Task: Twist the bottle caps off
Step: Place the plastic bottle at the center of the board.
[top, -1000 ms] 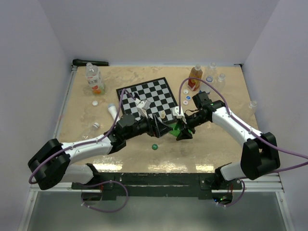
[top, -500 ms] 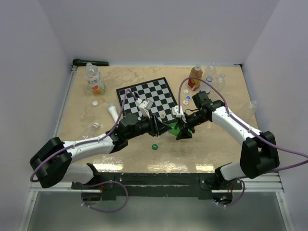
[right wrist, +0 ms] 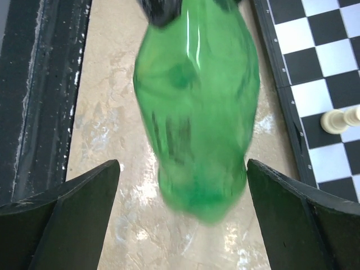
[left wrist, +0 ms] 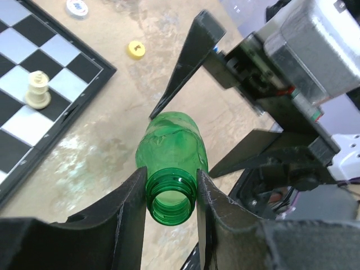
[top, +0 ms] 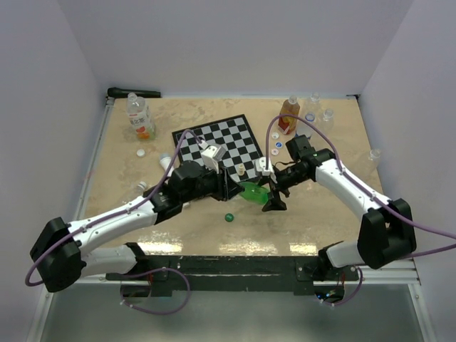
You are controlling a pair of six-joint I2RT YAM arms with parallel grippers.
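**A:** Layout, big to small?

**B:** Table (top: 114,171) has walls on the left, back and right, and a black rail (top: 235,265) along the near edge. The chessboard (top: 217,139) sits mid-table, skewed, with its near edge close to both grippers.

**A:** Bottles?

**B:** The green bottle (left wrist: 171,152) is off the surface and roughly level. It hangs between the two arms, just off the chessboard's near-right edge. Its mouth is open and the thread is bare. A labelled clear bottle (top: 140,116) stands upright at far left. An orange-labelled bottle (top: 288,114) stands upright at far right, near the back wall.

**A:** Tools?

**B:** Left gripper (left wrist: 171,188) is narrow and pinches the green bottle's neck, one finger on each side. Right gripper (right wrist: 183,191) is spread wide around the bottle's base end. There's a gap on both sides and no contact (the bottle is blurred in that view).

**A:** Room to move?

**B:** There's a bare strip of table between the bottle and the near rail. Only a green cap (top: 229,217) lies there, apart from both arms. Beyond the board's edge, a yellow cap (left wrist: 135,49) and a white-blue cap (left wrist: 77,7) lie on open table. A pale chess piece (left wrist: 37,90) stands on the board near its edge.
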